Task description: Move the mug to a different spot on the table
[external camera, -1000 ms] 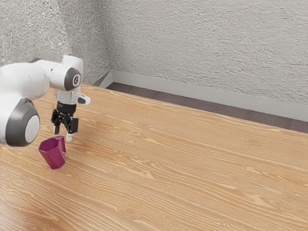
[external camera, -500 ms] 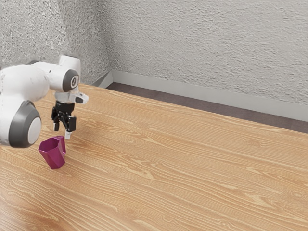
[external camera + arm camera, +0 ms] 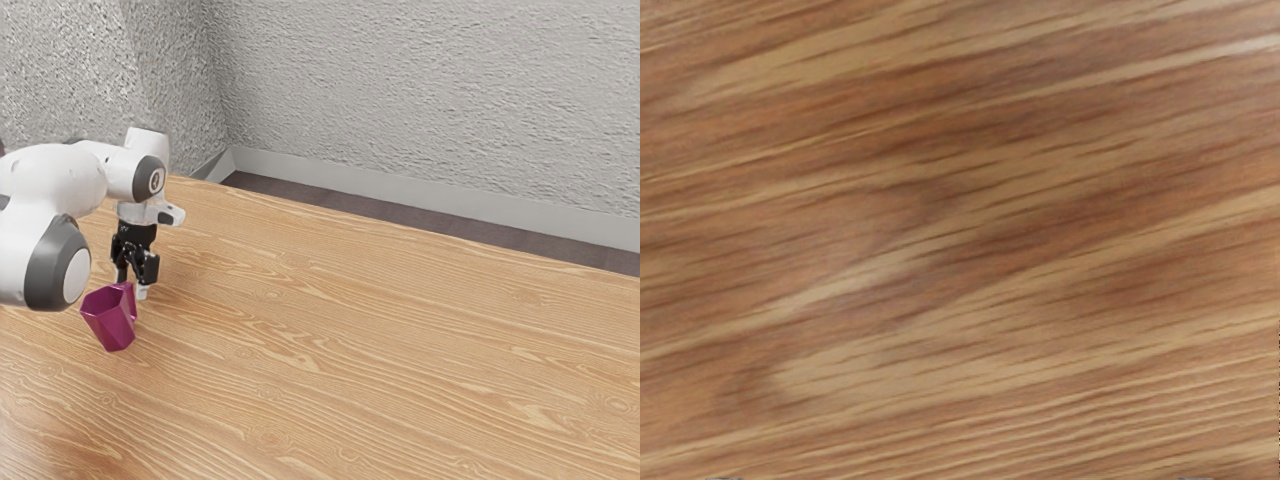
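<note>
The wooden table [image 3: 400, 380] is spreading across the front of the exterior view, its pale grain running from the lower left toward the right. The wrist camera is looking straight down at that same table top [image 3: 960, 240], taking in brown and tan streaks of grain.

Close to the exterior view's left edge, the white Franka arm [image 3: 50, 190] is coming in, with a large grey-ringed joint sitting nearest the camera. Just past that joint, the magenta mug [image 3: 110, 318] is resting on the table. It is a faceted, tapered cup with its mouth facing up, and it is appearing to lean a little toward the exterior view's left. It is standing near the table's left part in that view, well apart from the far edge.

Just behind and above the mug's rim, the black gripper [image 3: 132, 283] is pointing downward from the arm's wrist. Its two fingers are standing a little apart with a small gap between them, and they are gripping nothing. The pale fingertip on the exterior view's right is hanging just beside the mug's upper rim; whether it is touching cannot be told.

Farther back, beyond the table's far edge, a dark floor strip [image 3: 450, 222] is running diagonally. A grey baseboard [image 3: 420, 190] is lining it, and the rough grey wall [image 3: 420, 90] is rising behind everything.
</note>
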Controlling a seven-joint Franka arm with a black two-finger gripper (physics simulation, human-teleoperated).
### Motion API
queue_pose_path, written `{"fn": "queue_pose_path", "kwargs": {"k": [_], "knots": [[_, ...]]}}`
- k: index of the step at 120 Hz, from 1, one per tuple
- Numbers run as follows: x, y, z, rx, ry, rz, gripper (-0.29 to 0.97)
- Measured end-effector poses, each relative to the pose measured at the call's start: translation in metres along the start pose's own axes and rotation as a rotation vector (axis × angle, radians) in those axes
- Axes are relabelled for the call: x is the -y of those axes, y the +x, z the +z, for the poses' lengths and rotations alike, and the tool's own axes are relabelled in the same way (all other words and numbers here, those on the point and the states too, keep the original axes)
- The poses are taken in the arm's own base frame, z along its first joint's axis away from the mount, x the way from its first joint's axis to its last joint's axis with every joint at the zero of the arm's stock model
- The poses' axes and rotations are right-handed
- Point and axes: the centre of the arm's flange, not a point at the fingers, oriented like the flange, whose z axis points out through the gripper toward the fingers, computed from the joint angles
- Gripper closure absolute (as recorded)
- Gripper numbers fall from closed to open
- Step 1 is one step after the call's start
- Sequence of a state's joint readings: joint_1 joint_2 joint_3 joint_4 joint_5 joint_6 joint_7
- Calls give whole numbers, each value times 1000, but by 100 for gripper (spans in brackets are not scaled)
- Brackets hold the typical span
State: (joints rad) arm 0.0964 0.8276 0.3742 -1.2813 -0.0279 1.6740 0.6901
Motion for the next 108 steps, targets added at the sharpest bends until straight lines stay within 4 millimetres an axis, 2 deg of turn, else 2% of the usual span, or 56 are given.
{"fn": "queue_pose_path", "kwargs": {"k": [25,40,72,108], "knots": [[-1,1,0,-12,-13,5,37],[-2,1,-1,-17,-19,8,46],[-7,2,-1,-68,-86,-2,26],[3,-18,6,-49,-138,-47,15]]}}
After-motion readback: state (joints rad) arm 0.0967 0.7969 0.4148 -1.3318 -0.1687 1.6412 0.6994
